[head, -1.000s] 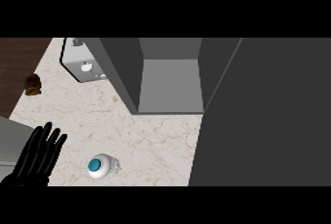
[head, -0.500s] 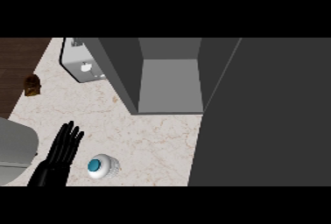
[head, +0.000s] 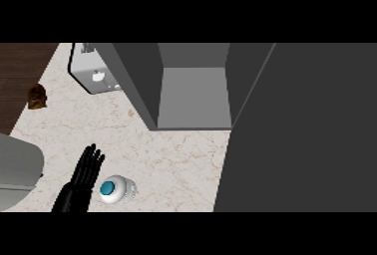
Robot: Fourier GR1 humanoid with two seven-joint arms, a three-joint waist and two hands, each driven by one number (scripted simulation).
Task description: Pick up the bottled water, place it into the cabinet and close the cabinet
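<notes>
The bottled water (head: 116, 189) stands on the marble counter, seen from above as a clear round shape with a teal cap. My left hand (head: 80, 182) sits right beside it on its left, edge-on, fingers straight and pointing up the view, nearly touching the bottle. The grey cabinet (head: 193, 89) stands open behind, its bare shelf facing me. Its dark door (head: 302, 129) swings out and fills the right side. My right hand does not show.
A white appliance (head: 92, 74) sits at the back left, next to the cabinet wall. A small brown object (head: 36, 96) sits on the marble counter, near its left edge. My grey left forearm (head: 16, 174) fills the lower left corner.
My left hand has moved right, from the lower left corner to the bottle's left side, and turned edge-on. The bottle has not moved.
</notes>
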